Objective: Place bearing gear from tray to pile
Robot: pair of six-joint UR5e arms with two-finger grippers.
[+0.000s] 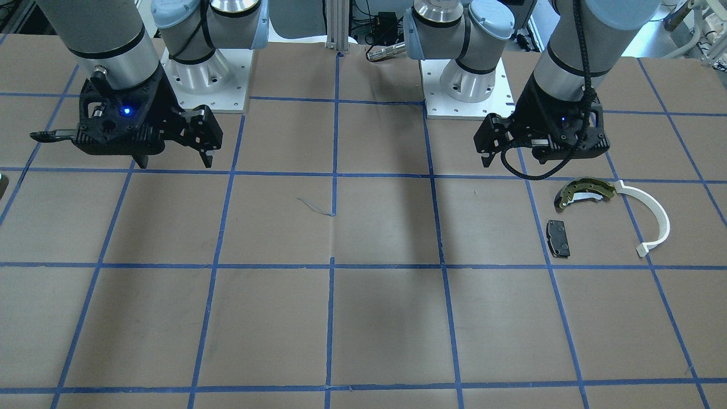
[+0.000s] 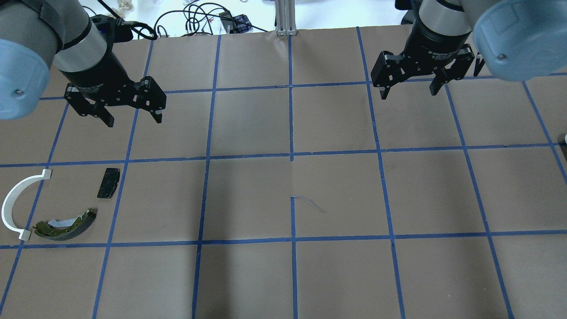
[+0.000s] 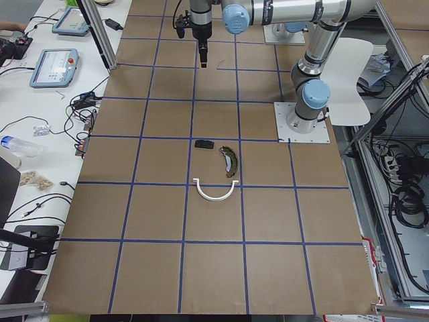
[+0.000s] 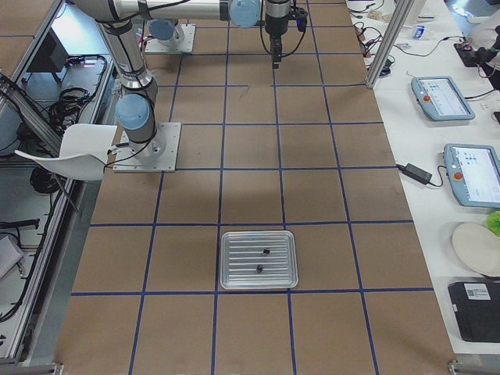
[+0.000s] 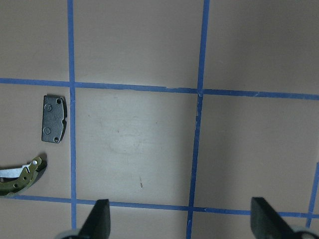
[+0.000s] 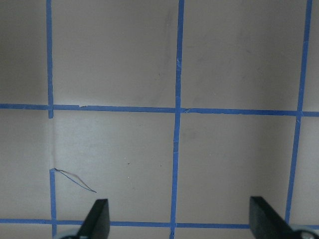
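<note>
We see left gripper (image 2: 133,119) and right gripper (image 2: 410,94) both open, holding nothing, above the desk (image 2: 248,274). The bearing gear (image 4: 266,251) (small, dark) lies in the tray (image 4: 230,266) at the desk's right end — pile (image 2: 66,229) sits left, well apart.

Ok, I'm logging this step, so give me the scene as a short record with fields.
left gripper: open, empty, above table
right gripper: open, empty, above table
tray: holds two small dark parts, too small to identify
pile: brake shoe, white arc, black pad
gear in pile: none seen
</note>
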